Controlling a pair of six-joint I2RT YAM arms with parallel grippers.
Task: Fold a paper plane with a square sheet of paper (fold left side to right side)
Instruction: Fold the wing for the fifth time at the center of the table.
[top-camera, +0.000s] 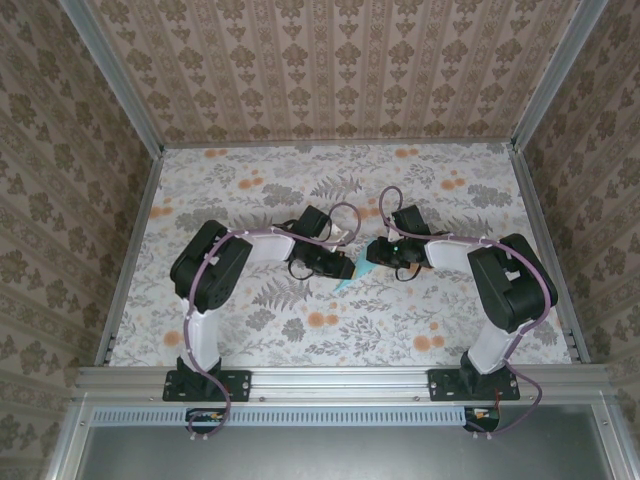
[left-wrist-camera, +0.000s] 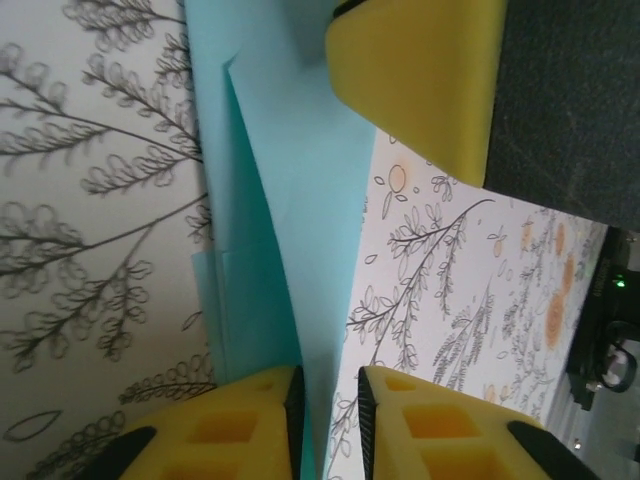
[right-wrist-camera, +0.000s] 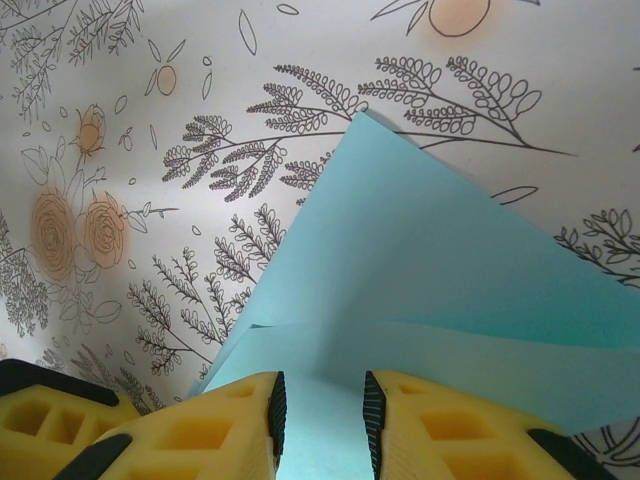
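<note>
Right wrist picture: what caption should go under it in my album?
The right gripper, yellow fingers slightly apart, straddles folded blue paper on a flowery table.

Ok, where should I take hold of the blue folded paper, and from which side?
Probably the wide layered end of the folded paper, not its narrow tip. It seems to lie flat on the table, so come in low from that wide end, sliding under the loose layers' edge.

left fingers (left-wrist-camera: 230, 430) slightly apart | right fingers (right-wrist-camera: 200, 430) slightly apart
</note>
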